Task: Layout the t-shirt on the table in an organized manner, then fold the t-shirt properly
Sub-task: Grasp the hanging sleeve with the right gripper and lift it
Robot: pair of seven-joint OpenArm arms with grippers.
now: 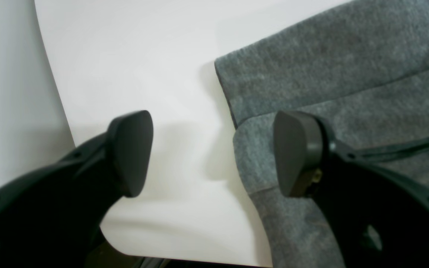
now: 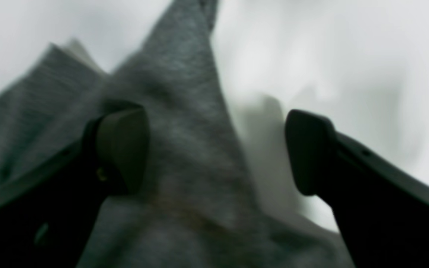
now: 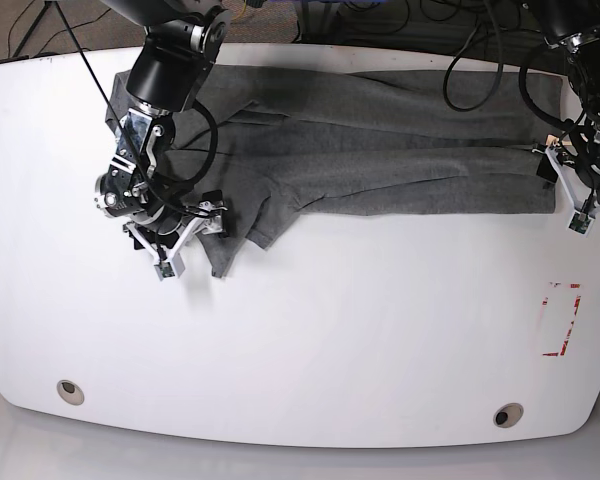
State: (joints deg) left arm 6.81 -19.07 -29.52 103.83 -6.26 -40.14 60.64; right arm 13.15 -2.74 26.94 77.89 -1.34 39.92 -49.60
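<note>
Shirt [image 3: 380, 150] lies folded lengthwise across the far table [image 3: 310, 340], long axis left-right; both grippers open, empty, one at each end: right [image 3: 185, 240] over the sleeve end, left [image 3: 565, 190] straddling the hem edge

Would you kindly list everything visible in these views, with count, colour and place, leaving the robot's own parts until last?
t-shirt: one, dark heather grey, stretched across the far half of the table.
table: one, glossy white, under everything.
grommet holes: two, round and dark, near the table's front edge, left and right in the base view.
red tape mark: one rectangular outline, near the table's right edge in the base view.
cables: several, black, behind the table.
left pincer: one, black, open, over the shirt's edge.
right pincer: one, black, open, over a shirt corner.
</note>
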